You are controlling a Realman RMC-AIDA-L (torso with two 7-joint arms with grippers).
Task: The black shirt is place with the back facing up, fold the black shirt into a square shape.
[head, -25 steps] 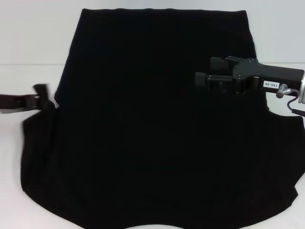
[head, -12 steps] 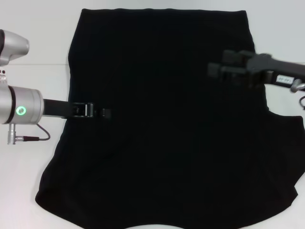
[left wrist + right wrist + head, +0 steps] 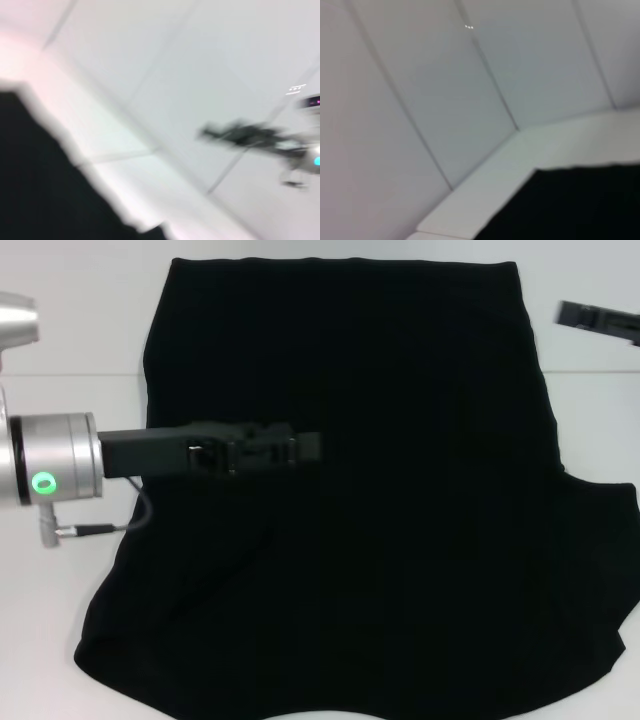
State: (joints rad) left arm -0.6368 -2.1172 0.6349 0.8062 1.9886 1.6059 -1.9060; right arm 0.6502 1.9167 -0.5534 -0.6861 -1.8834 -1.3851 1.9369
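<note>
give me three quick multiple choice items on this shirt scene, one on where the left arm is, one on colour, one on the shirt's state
1. Where is the left gripper?
A. over the black shirt, reaching in from its left edge
B. parked off the cloth on the white table
C. beyond the far hem

2. What colour is the light on the left arm's silver wrist?
A. red
B. green
C. blue

3. What state is the shirt in?
A. folded into a square
B. bunched in a heap
C. spread out flat, only one sleeve folded in

Answers:
1 A, the head view shows the arm stretched across the cloth.
2 B, a green ring glows there.
3 C, the cloth lies flat, a sleeve sticks out only at the right side.
</note>
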